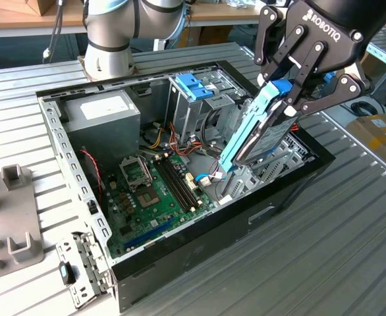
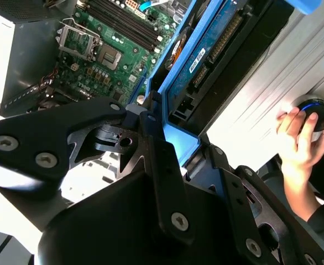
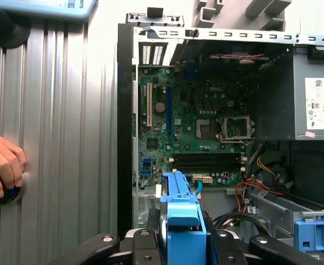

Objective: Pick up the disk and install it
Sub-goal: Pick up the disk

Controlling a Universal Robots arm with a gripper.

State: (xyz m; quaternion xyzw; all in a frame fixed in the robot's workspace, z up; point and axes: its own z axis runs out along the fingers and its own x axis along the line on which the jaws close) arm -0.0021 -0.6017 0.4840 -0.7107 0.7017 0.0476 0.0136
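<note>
My gripper (image 1: 286, 92) is shut on the disk (image 1: 259, 131), a silver-grey drive in a light blue carrier frame. I hold it by its upper end, tilted, over the side of the open computer case (image 1: 246, 220) on the exterior view's right. Its lower end reaches down among the metal bays beside the motherboard (image 1: 157, 191). In the second wrist view the disk (image 2: 206, 61) shows its circuit side and connector, clamped between my black fingers (image 2: 151, 132). The blue carrier (image 3: 183, 215) stands between the fingers in the first wrist view.
A grey power supply (image 1: 104, 112) sits in the case's far corner. A drive cage with a blue handle (image 1: 196, 85) stands beside the disk. A person's hand (image 2: 300, 138) rests on a round device on the ribbed table. A grey fixture (image 1: 8, 217) lies at the exterior view's left.
</note>
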